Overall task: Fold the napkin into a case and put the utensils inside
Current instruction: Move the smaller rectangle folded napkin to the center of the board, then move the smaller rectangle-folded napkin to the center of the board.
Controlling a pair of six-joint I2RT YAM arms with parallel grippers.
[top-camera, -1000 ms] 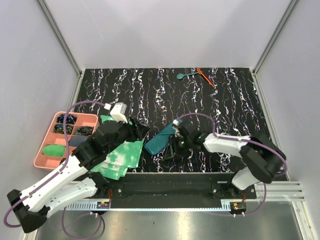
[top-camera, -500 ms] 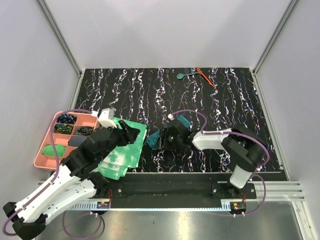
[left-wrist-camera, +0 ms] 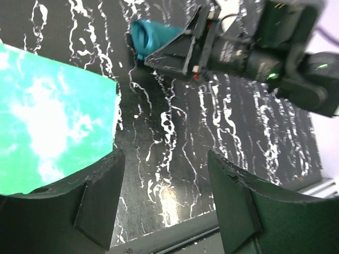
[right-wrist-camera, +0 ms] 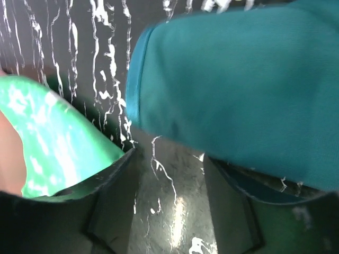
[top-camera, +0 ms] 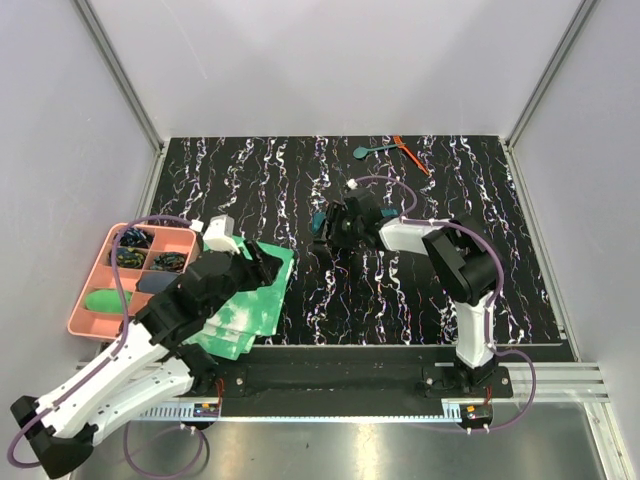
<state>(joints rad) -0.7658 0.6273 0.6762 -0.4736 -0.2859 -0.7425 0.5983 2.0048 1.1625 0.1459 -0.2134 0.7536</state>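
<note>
As the right gripper [top-camera: 332,226] has gone from the near edge to the middle of the table [top-camera: 240,170], the napkin [top-camera: 319,221] has come with it. It is still a long strip at the fingertips. The fingers stand apart, but I cannot tell if they pinch it. The left gripper [left-wrist-camera: 163,156] has drawn back a little; it is spread wide and holds nothing, above the edge of the tie-dye cloths [top-camera: 250,305]. Spoon [top-camera: 368,151] and stick [top-camera: 410,154] lie close together at the far edge, well apart from the napkin. A pink tray [top-camera: 80,305] sits at the left.
</note>
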